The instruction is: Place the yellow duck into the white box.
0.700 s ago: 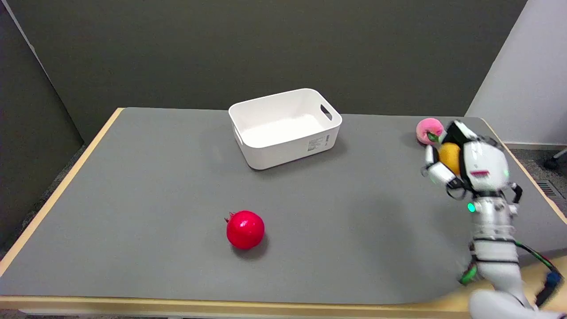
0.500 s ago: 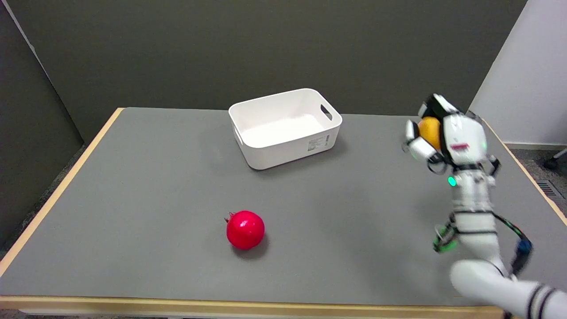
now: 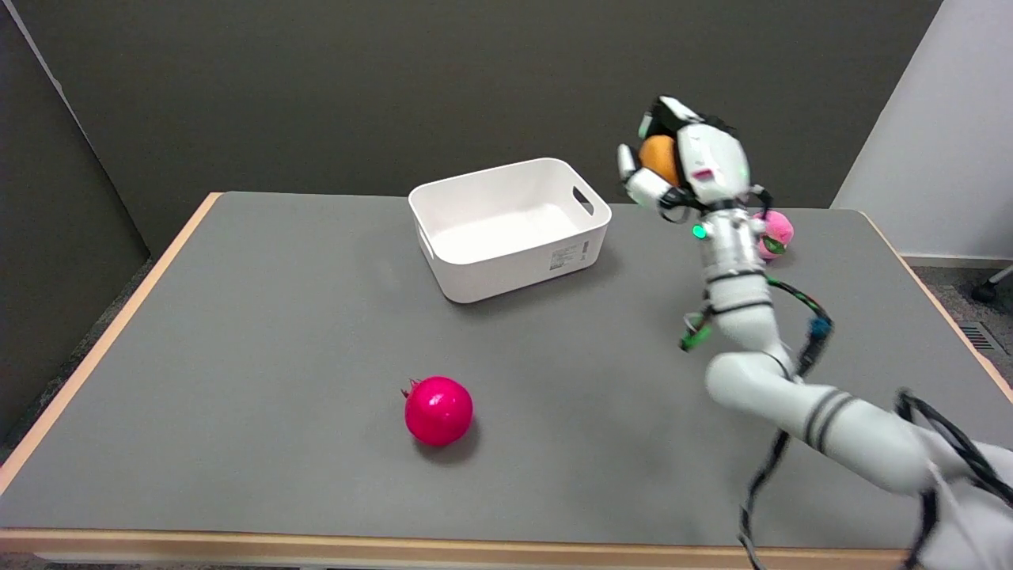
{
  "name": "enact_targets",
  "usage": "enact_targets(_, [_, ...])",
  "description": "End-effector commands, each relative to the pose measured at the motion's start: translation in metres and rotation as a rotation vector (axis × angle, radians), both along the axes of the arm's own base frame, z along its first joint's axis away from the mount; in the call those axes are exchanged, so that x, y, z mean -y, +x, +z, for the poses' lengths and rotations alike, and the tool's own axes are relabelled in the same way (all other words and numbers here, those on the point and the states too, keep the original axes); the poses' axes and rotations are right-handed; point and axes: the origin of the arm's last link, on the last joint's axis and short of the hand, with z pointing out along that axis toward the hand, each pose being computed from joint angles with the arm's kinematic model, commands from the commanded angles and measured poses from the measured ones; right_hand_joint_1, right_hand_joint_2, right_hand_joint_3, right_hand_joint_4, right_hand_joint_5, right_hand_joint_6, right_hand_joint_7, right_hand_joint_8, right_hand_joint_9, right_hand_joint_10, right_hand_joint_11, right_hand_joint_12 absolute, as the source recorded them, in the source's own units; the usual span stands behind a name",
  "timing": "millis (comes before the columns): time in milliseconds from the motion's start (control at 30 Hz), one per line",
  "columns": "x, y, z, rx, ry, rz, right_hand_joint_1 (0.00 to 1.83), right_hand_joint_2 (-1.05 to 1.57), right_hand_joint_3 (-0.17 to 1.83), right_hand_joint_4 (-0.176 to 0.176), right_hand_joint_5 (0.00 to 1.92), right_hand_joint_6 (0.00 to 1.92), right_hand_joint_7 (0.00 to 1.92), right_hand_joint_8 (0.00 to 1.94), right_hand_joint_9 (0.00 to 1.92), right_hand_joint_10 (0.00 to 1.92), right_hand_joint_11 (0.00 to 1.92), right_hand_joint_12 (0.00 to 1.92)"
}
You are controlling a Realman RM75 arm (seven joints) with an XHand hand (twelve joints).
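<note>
— Where is the duck (image 3: pixel 658 157)?
— In the right hand (image 3: pixel 685 162), fingers wrapped around it, held in the air just right of the box (image 3: pixel 509 227), which sits near the tabletop's (image 3: pixel 237 332) far edge.
— Anything else about?
— A pink fruit (image 3: pixel 776 233) near the far right corner, partly hidden behind the arm, and a red pomegranate (image 3: pixel 438 409) toward the near edge, well apart from the box.

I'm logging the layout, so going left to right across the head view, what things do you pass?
Red pomegranate → white box → yellow duck held in the right hand → pink peach.
</note>
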Motion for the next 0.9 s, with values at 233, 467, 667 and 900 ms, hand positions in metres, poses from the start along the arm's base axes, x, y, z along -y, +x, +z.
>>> enact_targets(233, [0.149, 0.037, -0.114, 0.159, 0.188, -0.27, 0.77, 1.29, 0.42, -0.064, 0.41, 1.92, 0.44, 1.94, 0.83, 1.92, 0.49, 1.92])
enact_targets(467, [0.158, 0.035, -0.127, 0.282, 0.242, -0.347, 0.77, 1.32, 0.36, -0.075, 0.39, 1.92, 0.27, 1.94, 0.72, 1.92, 0.31, 1.92])
enact_targets(667, [0.155, 0.022, -0.135, 0.282, 0.265, -0.386, 0.77, 1.33, 0.36, -0.073, 0.39, 1.92, 0.26, 1.94, 0.69, 1.92, 0.24, 1.92])
enact_targets(900, [0.146, 0.006, -0.142, 0.268, 0.284, -0.41, 0.76, 1.32, 0.37, -0.066, 0.39, 1.92, 0.27, 1.94, 0.69, 1.92, 0.24, 1.92])
